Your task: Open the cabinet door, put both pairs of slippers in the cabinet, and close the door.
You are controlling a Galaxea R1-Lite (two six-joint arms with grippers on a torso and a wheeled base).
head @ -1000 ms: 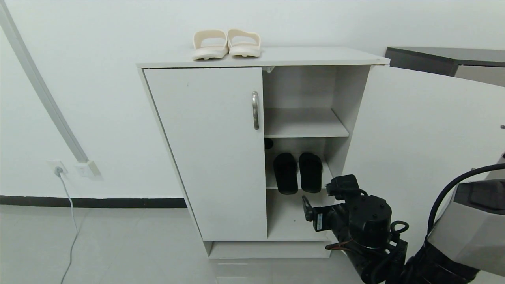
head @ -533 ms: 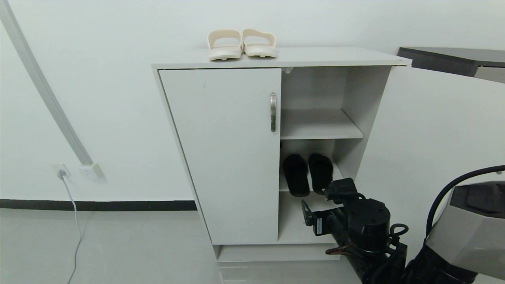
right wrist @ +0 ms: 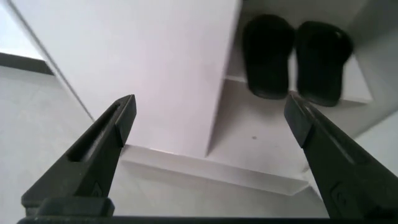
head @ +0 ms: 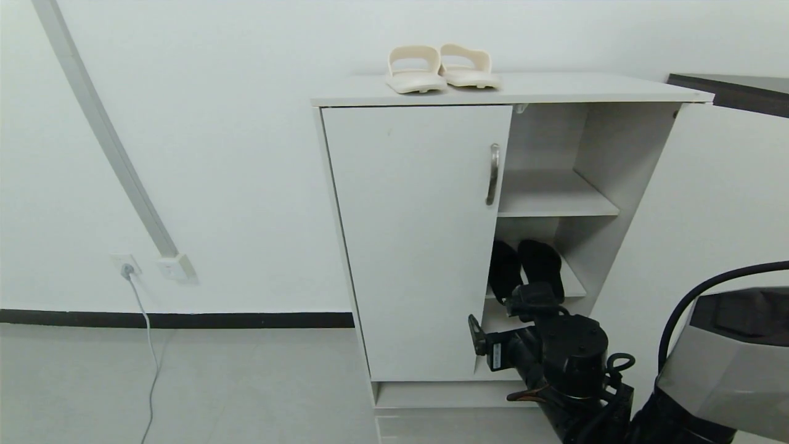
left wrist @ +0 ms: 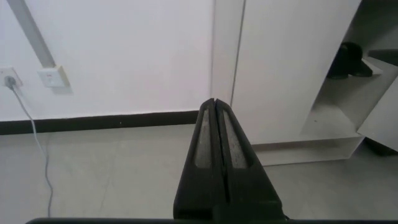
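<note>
Head view: the cream slippers point(head: 441, 68) sit side by side on top of the cabinet point(head: 555, 92), so they are not put away yet. They lie front to back, with the open heel ends facing you. The black slippers point(head: 535, 265) are already inside, on the middle shelf point(head: 573, 287). The right door point(head: 721, 203) stands wide open and the left door point(head: 419, 240) is closed.

Your right gripper point(right wrist: 210, 106) is low down, just in front of the open side and below the black pair. Its fingers are spread wide and hold nothing. The cream pair is high above it and a bit to your left, so I think you must go up and over. Your left gripper point(left wrist: 214, 106) has its fingers pressed together with nothing in them. It hangs well away from the cabinet, over the floor, so the right arm looks nearer.

The left door hides part of one black slipper, and your right arm covers their heels. The open door is cut off at the edge. I cannot see the bottom shelf well.
</note>
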